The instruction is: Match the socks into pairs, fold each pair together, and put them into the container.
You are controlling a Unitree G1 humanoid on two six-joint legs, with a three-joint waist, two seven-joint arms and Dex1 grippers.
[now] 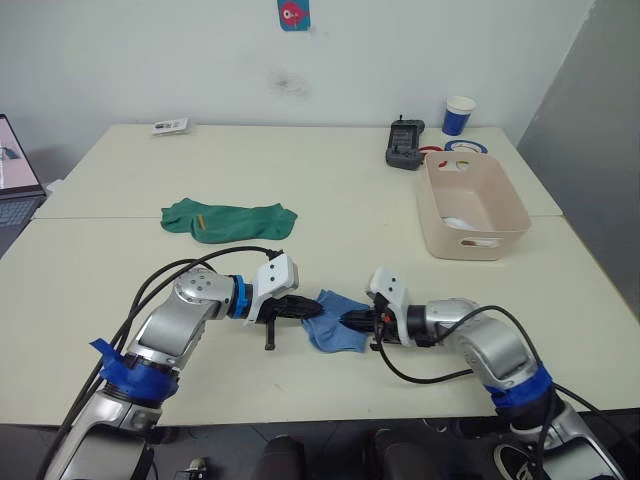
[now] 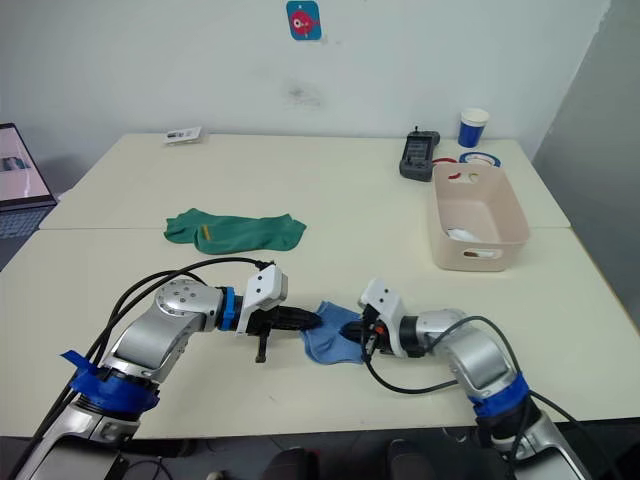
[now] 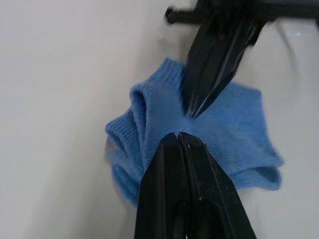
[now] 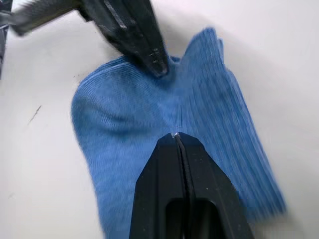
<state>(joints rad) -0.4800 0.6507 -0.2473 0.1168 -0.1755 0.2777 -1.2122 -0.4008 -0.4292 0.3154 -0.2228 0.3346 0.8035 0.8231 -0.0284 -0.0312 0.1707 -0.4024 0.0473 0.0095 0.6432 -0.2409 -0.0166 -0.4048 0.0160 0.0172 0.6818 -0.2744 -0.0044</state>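
Note:
A bunched pair of light blue socks [image 1: 333,322] lies near the table's front edge, between my two grippers. My left gripper [image 1: 306,308] is shut and reaches over the fabric from the left [image 3: 177,135]. From the right, my right gripper [image 1: 350,320] is shut on the same blue bundle [image 4: 175,135]; the two sets of tips almost meet over it. Two dark green socks [image 1: 228,218] with a small yellow mark lie flat, overlapping, mid-table to the left. The beige-pink container [image 1: 512,195] stands at the right, with something white [image 1: 462,224] lying inside it.
Behind the container are a blue-and-white paper cup [image 1: 459,115], a black handheld device [image 1: 405,143] and a blue-and-red ring [image 1: 466,147]. A small card [image 1: 170,126] lies at the far left back. A laptop [image 1: 15,170] stands off the table's left edge.

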